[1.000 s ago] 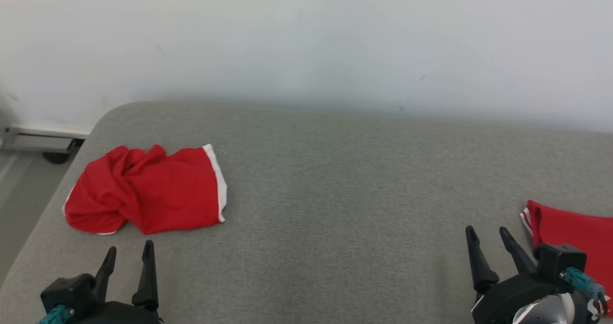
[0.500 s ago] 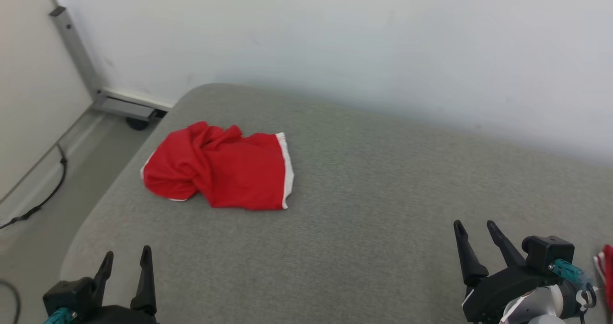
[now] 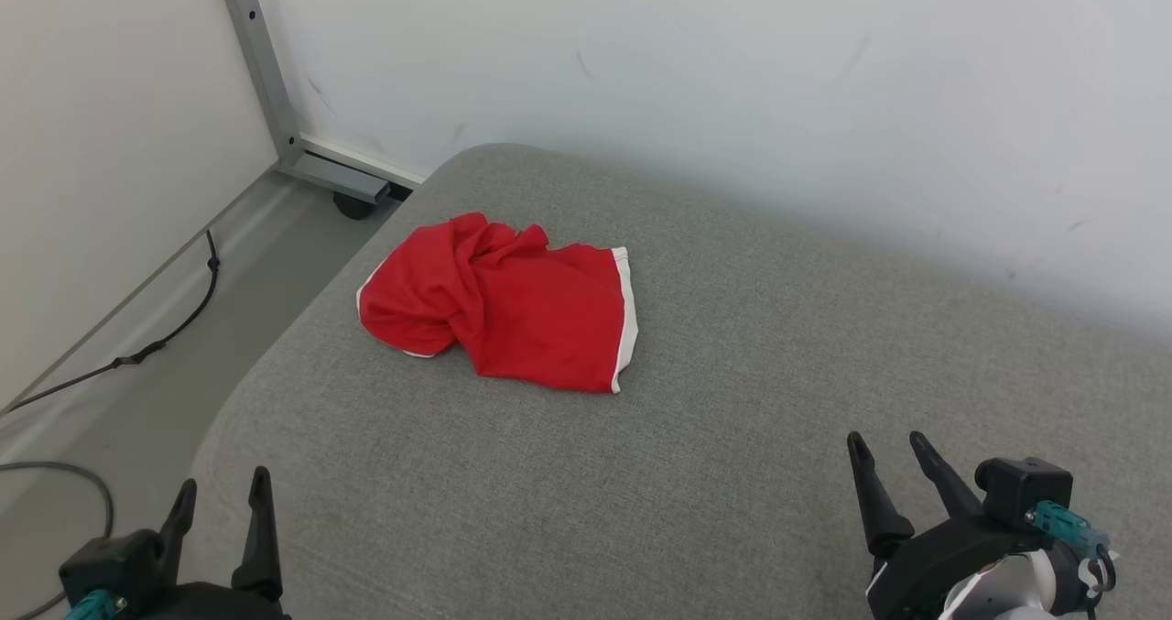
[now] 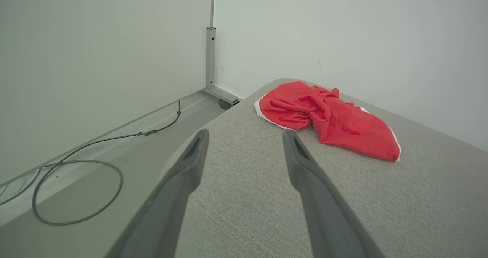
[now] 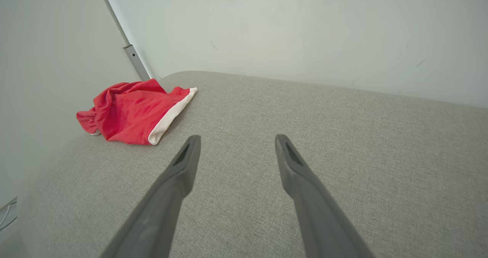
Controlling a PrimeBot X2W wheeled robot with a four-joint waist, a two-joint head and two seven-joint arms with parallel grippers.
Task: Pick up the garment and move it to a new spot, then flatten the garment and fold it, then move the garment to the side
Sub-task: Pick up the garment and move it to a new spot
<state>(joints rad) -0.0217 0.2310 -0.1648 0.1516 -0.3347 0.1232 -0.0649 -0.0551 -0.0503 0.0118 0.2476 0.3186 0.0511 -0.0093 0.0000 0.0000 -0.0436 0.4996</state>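
Red cloth with a white hem, the garment [image 3: 513, 313] lies crumpled on the grey upholstered surface [image 3: 732, 473]; it is ahead of the left gripper [image 3: 224, 478] and off to that gripper's right, well apart from its fingertips; from the right gripper [image 3: 885, 437] it sits far forward and well over to the left, near the surface's rounded corner. Both grippers hover low at the near edge, fingers spread wide and grasping nothing; the left one is at the surface's left border, with floor [image 3: 110, 418] just outside its left finger. The garment is bunched and twisted on the side farther from the right gripper; it is flatter toward the white-trimmed edge, which faces that gripper. Out past the left gripper a dark cable [image 3: 137, 354] trails across the floor by the wall; a grey metal post [image 3: 265, 70] stands in the corner beyond the garment.
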